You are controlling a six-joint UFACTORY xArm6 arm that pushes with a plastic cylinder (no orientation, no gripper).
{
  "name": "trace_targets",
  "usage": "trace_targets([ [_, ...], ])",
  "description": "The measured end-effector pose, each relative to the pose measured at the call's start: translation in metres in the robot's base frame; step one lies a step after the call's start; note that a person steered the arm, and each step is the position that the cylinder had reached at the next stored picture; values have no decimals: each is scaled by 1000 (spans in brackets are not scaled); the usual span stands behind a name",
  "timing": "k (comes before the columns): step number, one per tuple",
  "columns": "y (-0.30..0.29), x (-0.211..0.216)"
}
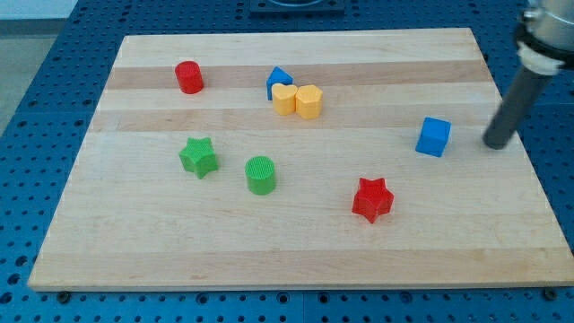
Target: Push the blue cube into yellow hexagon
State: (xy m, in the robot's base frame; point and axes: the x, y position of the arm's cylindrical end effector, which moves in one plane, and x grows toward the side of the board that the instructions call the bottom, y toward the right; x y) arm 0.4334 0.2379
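Note:
The blue cube (433, 136) sits on the wooden board toward the view's right. The yellow hexagon (308, 101) stands left of it and higher in the view, touching a second yellow block (284, 99). A blue triangular block (278, 81) touches that second yellow block from the upper left. My tip (495, 144) rests on the board just right of the blue cube, with a gap between them. The dark rod rises from it to the view's upper right corner.
A red cylinder (189, 77) stands at the upper left. A green star (198, 157) and a green cylinder (260, 174) sit left of centre. A red star (372, 199) lies below and left of the blue cube. The board's right edge (529, 152) is near my tip.

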Motion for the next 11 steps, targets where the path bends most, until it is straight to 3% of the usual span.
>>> trace_targets([
  [2,-157,-5],
  [3,-172,-5],
  [5,-127,13],
  [6,-156,53],
  [7,-195,55],
  [8,-212,6],
  [9,-225,-12],
  [11,-193,-4],
])
